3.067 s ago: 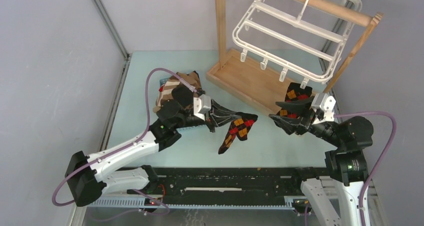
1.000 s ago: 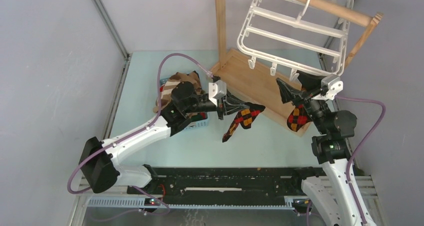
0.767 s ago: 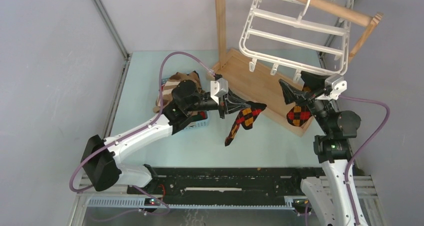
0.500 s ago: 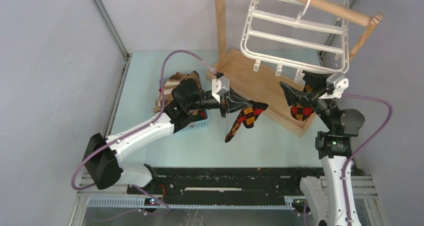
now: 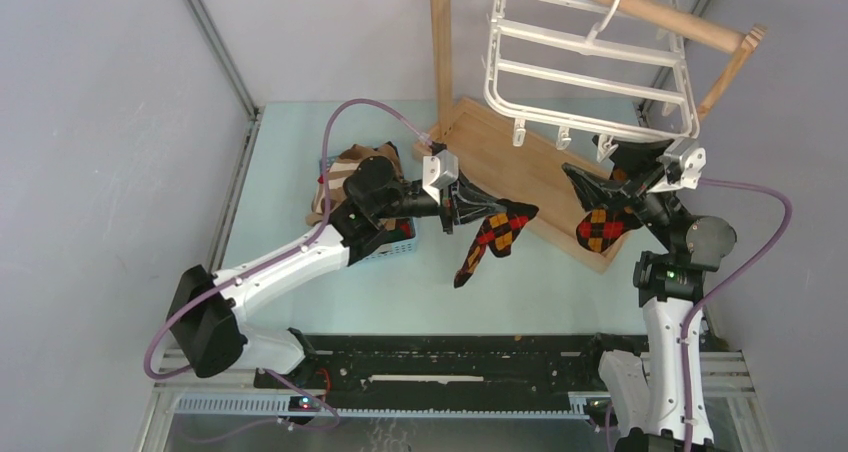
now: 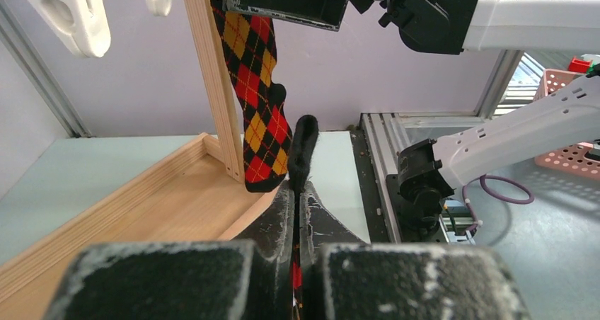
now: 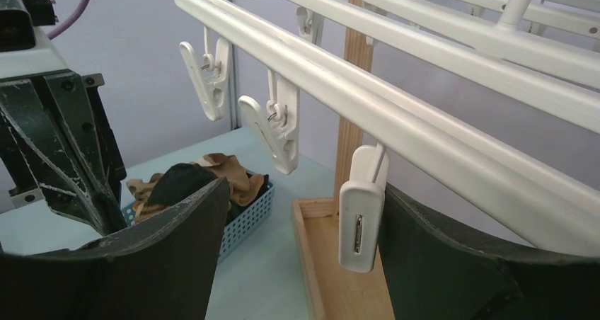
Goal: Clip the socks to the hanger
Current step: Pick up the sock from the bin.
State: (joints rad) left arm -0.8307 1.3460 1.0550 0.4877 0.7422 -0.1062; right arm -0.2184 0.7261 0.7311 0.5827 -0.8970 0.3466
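Left arm has carried its argyle sock [image 5: 490,237] toward the hanger [image 5: 590,43] clips, left fingers [image 6: 274,221] clamped on it above the desk [image 5: 300,152]. Right arm has risen and the hanger is tipped back, so clipping looks imminent. Only the right wrist view shows right fingers [image 7: 141,263] apart, straddling one white clip [image 7: 359,217]. Left wrist view shows a second argyle sock [image 6: 258,100] dangling by the wooden stand [image 6: 212,72].

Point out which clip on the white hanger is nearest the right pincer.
The clip hanging between the right pincer's open fingers, closest to its camera; the others hang further along the hanger, outside the pincer.
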